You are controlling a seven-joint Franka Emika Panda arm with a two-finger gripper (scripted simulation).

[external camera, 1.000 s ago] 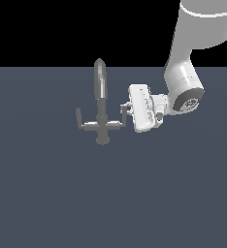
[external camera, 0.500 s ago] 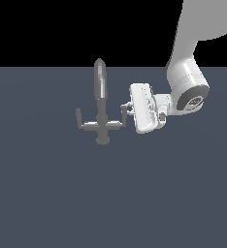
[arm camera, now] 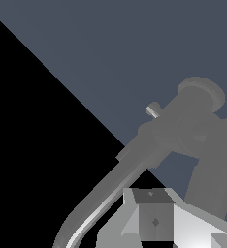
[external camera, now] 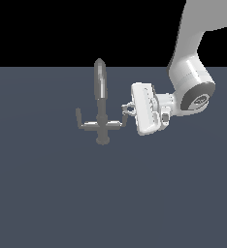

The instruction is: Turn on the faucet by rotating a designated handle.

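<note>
Exterior view: the grey faucet (external camera: 101,104) stands on the dark floor (external camera: 110,193). Its tall spout (external camera: 100,80) points up. Its handle (external camera: 119,121) sticks out toward the white claw (external camera: 127,108). The claw's small tips are right at the handle's upturned end. I cannot tell how wide the claw is open, or if it holds the handle.
</note>
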